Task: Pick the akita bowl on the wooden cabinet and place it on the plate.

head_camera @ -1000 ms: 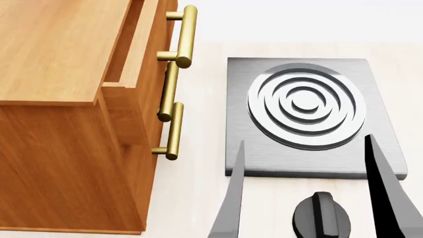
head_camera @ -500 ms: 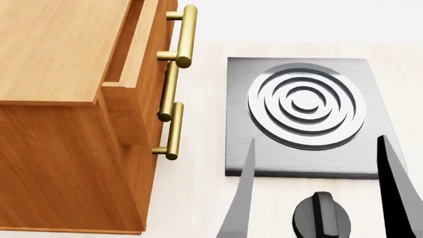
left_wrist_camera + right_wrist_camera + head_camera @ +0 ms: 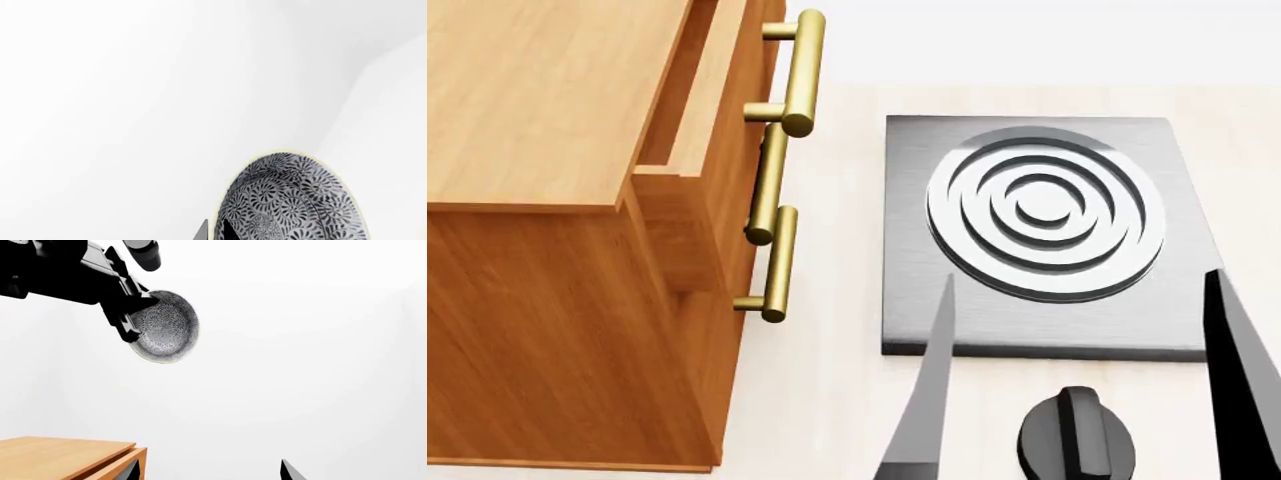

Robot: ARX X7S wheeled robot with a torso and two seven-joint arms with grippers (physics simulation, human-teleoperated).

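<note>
pale floor (image 3: 827, 400) bears wooden cabinet (image 3: 547, 200), stove slab (image 3: 1028, 330).

Illumination is bright, even and diffuse across all three views. Both wrist views show a near-uniform white background with only faint grey gradients. In the head view, the wooden cabinet (image 3: 547, 200) casts a soft shadow beneath its top overhang, and its brass handles (image 3: 787, 120) carry a narrow highlight. The stove slab (image 3: 961, 300) shows a brushed sheen without glare. All renders are sharp and free of noise, with no motion blur. The akita bowl (image 3: 167, 332) pattern resolves clearly.
</note>
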